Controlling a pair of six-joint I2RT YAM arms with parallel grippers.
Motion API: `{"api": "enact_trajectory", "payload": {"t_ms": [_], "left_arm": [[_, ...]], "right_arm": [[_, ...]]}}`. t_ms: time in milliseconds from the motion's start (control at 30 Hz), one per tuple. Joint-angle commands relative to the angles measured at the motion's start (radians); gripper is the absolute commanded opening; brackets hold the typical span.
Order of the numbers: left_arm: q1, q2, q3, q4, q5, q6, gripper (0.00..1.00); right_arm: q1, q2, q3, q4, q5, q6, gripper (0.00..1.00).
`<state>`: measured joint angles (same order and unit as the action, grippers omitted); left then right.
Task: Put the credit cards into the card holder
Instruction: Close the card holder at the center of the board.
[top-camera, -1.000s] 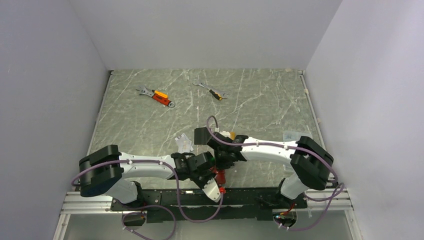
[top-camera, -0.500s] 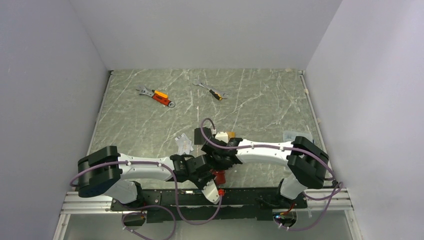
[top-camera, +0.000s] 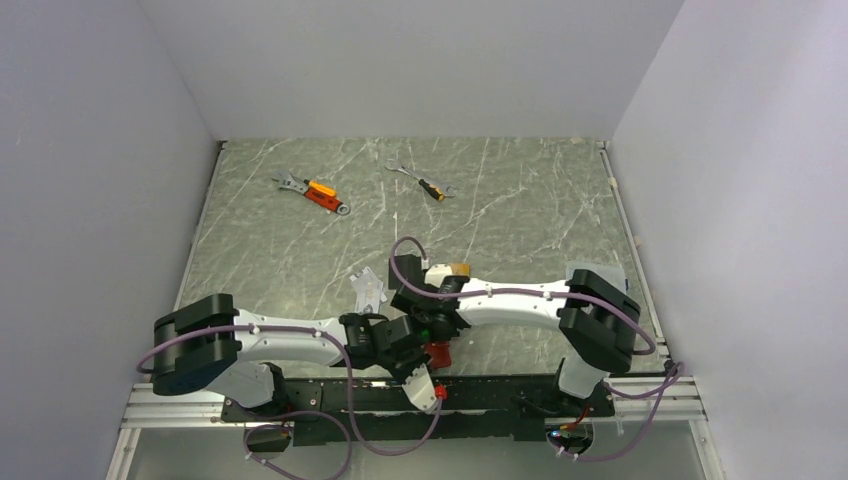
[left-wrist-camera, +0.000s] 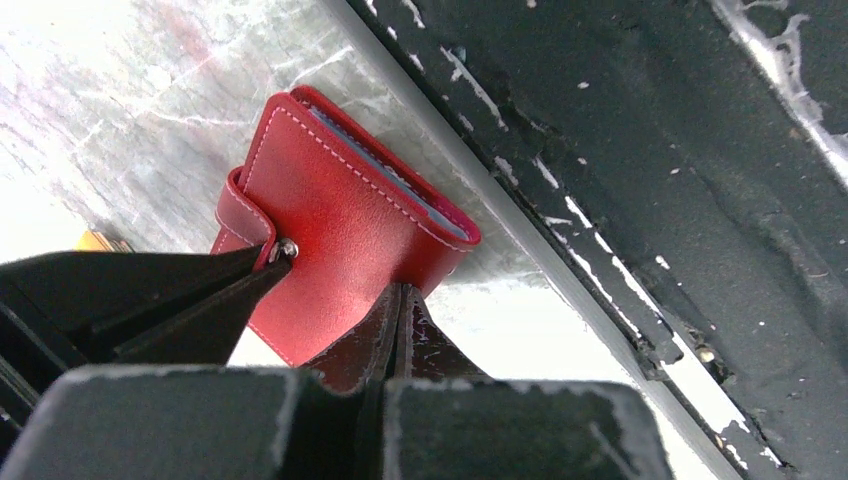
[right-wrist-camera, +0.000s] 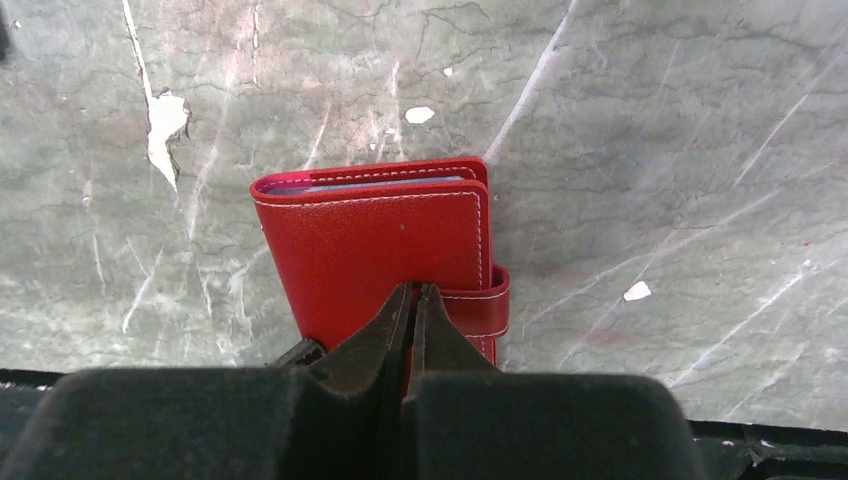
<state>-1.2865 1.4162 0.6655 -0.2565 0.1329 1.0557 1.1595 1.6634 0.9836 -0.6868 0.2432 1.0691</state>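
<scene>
left gripper (left-wrist-camera: 400, 298): fingers pressed flat together with no gap and nothing between them; the joined tips meet the near edge of the card holder (left-wrist-camera: 340, 205).
right gripper (right-wrist-camera: 412, 295): fingers likewise closed tight against each other, gripping nothing; the joined tips lie over the holder's red cover, near its middle, by the snap tab.
card holder, place: folded shut and flat on the table (right-wrist-camera: 650, 120), under the right fingertips and reaching away from them; a thin pale blue-grey line of pockets shows along its far edge.
snap tab (right-wrist-camera: 487, 300): wraps round the holder's side just right of the right fingertips; in the left wrist view the right gripper's dark tip sits at the tab's metal snap.
contact: whether either pair of tips presses on the leather or only lies against it cannot be told.
silver-grey card (top-camera: 368, 288): on the table beyond the fingers and to their left, apart from the holder.
orange-gold card (top-camera: 458, 269): beyond the fingers, just beside the right arm, partly hidden.
wrenches (top-camera: 312, 192): two, well beyond both sets of fingers, toward the far end.
dark rail (left-wrist-camera: 650, 150): runs along the table's edge just beside the holder.
</scene>
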Motion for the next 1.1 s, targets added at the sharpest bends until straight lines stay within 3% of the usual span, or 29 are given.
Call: {"api": "enact_trajectory", "payload": {"t_ms": [0,233,433,533,700,1067], "left_arm": [[0.036,0.012,0.001,-0.025,0.056,0.020,0.00],[0.036,-0.094,-0.058,-0.003,0.067,0.045,0.00],[0.036,-0.084,-0.078,-0.012,0.039,0.077,0.00],[0.036,-0.067,-0.074,0.000,0.041,0.068,0.00],[0.036,-0.048,-0.053,-0.005,0.032,0.065,0.00],[0.036,0.008,-0.034,-0.028,0.022,0.081,0.00]], "right_arm": [[0.177,0.191,-0.079,0.110,-0.075,0.089,0.00],[0.194,0.229,-0.149,0.244,-0.145,0.074,0.00],[0.197,0.255,-0.117,0.227,-0.146,0.037,0.00],[0.191,0.217,-0.121,0.216,-0.129,0.049,0.15],[0.175,0.139,-0.116,0.174,-0.097,0.050,0.24],[0.152,0.064,-0.008,0.032,-0.055,-0.013,0.29]]}}
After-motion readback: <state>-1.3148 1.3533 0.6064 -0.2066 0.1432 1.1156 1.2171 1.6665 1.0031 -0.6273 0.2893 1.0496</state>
